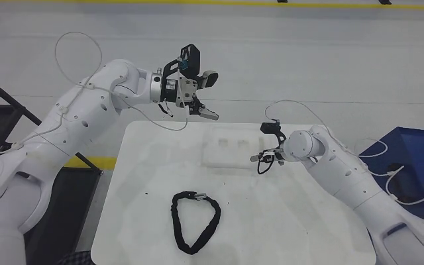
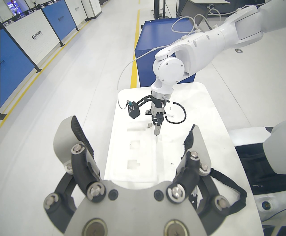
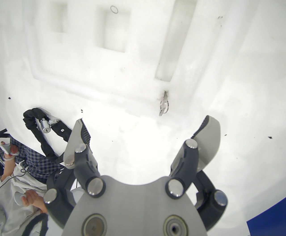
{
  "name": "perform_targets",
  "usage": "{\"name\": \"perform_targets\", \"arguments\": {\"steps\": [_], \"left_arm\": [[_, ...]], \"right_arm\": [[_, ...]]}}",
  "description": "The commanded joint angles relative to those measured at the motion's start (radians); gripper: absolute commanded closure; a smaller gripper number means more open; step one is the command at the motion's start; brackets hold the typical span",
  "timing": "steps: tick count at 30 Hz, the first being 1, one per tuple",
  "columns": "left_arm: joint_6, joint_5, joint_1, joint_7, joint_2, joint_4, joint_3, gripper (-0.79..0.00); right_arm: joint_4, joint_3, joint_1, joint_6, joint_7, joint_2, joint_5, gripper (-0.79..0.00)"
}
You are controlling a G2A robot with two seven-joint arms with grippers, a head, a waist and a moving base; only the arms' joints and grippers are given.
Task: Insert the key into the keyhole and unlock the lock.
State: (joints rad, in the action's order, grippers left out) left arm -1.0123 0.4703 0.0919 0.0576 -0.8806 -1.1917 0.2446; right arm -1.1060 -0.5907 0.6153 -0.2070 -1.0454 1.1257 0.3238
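The right gripper (image 3: 143,121) hovers spread and empty, just short of the key (image 3: 163,105) stuck at the foam tray's (image 3: 67,82) edge (probably propped there for pinching). The left gripper (image 2: 133,123) is raised, also spread and empty. The lock (image 3: 46,127) lies on the table (image 1: 298,225), well apart from the key.

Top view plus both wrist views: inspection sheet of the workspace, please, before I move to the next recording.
Surface: white table, carrying a white foam tray with recesses.
Job's things: black chain lock lies in a loop on the table's near side; key lies at the foam tray's edge, not inserted.
Clutter: small ring in a tray recess; dark specks on the table.
Grippers: left gripper open, empty, above the table's far edge; right gripper open, empty, over the key.
Cables: white cable loops off the left arm; black cable loops at the right wrist.
Surroundings: blue cabinet, yellow floor line, blue-and-white barriers.
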Motion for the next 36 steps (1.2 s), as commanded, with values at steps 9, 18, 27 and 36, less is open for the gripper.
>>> {"name": "perform_targets", "arguments": {"steps": [9, 18, 27, 36], "left_arm": [[0.0, 0.0, 0.0, 0.0, 0.0, 0.0, 0.0, -0.785], [0.0, 0.0, 0.0, 0.0, 0.0, 0.0, 0.0, -0.785], [0.0, 0.0, 0.0, 0.0, 0.0, 0.0, 0.0, -0.785], [0.0, 0.0, 0.0, 0.0, 0.0, 0.0, 0.0, -0.785]], "right_arm": [[0.027, 0.019, -0.005, -0.046, 0.0, 0.025, 0.047, -0.32], [0.075, 0.026, -0.013, -0.065, 0.008, 0.048, 0.075, -0.262], [0.124, 0.038, -0.019, -0.057, 0.018, 0.078, 0.083, -0.179], [0.181, 0.043, -0.027, -0.056, 0.028, 0.106, 0.091, -0.055]]}}
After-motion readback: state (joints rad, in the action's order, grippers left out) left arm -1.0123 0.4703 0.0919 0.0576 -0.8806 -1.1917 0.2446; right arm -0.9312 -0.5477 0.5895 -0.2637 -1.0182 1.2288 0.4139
